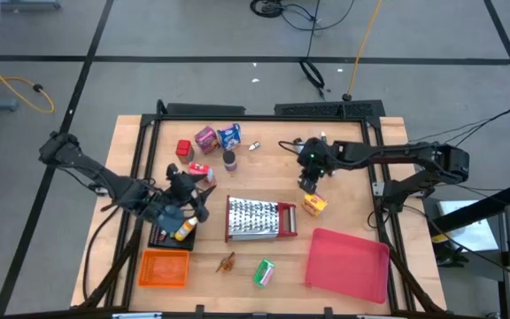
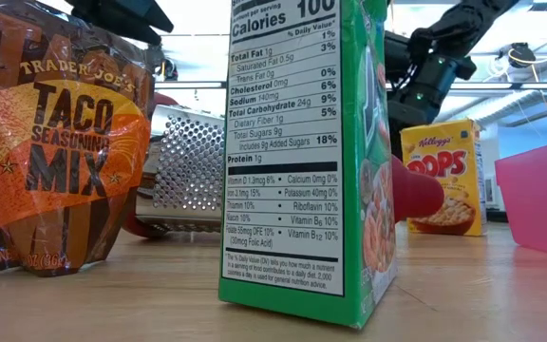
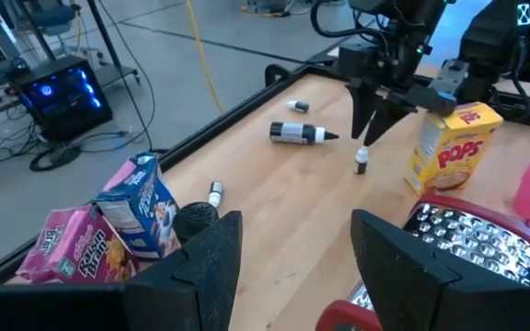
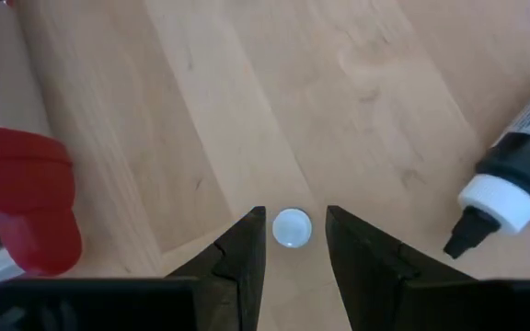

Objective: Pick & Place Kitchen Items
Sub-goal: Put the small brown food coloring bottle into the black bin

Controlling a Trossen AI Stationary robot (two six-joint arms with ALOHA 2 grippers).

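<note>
Tiny upright bottle with a pale round cap [image 4: 292,227] stands on the light wooden table [image 1: 352,208], directly below the right gripper [image 4: 293,241]; its 2 dark fingers [image 4: 243,250] hang parted, one on each side of the cap, not touching it. Yellow Pops cereal box [image 3: 452,147] stands just beside. Dark bottle with white collar [image 4: 515,179] lies nearby (on its side). Left gripper [image 3: 294,262] hovers open near the steel grater with red end [image 1: 259,218].

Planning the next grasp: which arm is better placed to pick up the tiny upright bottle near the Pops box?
Right. The right gripper hangs directly over the bottle, open fingers straddling its cap. The left gripper is across the table.
</note>
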